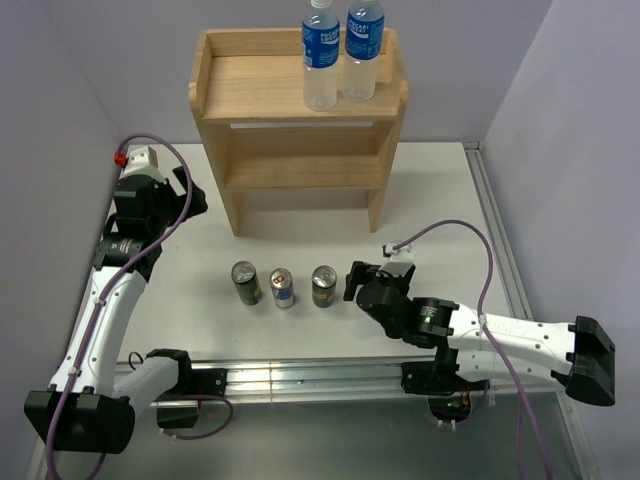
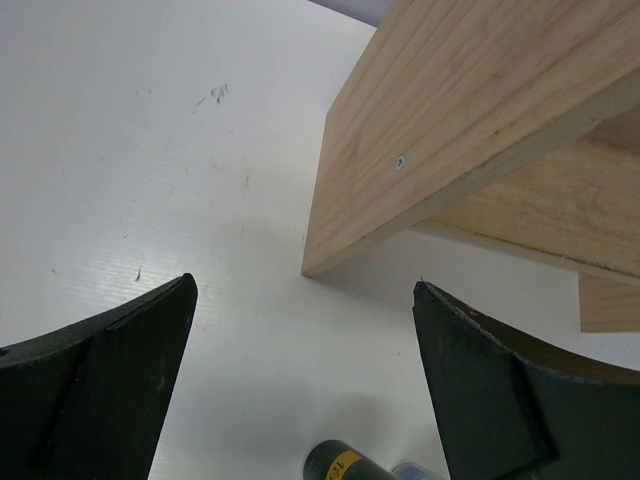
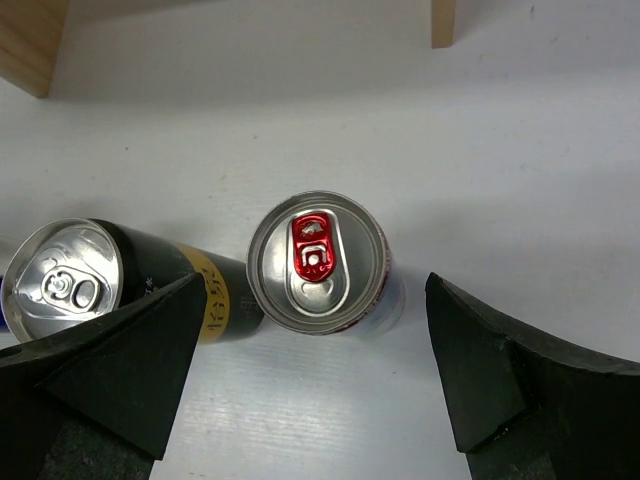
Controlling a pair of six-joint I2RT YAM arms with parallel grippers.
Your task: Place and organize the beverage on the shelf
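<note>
The two-tier wooden shelf (image 1: 260, 85) stands at the back, and its side panel fills the upper right of the left wrist view (image 2: 450, 130). Four cans stand in a row on the table: a black-and-yellow can (image 1: 246, 282), a red-tab can (image 1: 283, 288), a dark gold can (image 1: 324, 285) and another red-tab can. My right gripper (image 1: 351, 280) is open and empty at the right end of the row. In its wrist view the second red-tab can (image 3: 317, 262) sits ahead between the open fingers, with the dark gold can to its left. My left gripper (image 1: 193, 200) is open and empty near the shelf's left foot (image 2: 304, 283).
Two clear bottles with blue labels (image 1: 320, 55) (image 1: 363, 45) stand on the right of the shelf's top board. The lower tier holds nothing. A metal rail (image 1: 300, 375) runs along the near table edge. Purple walls close in both sides.
</note>
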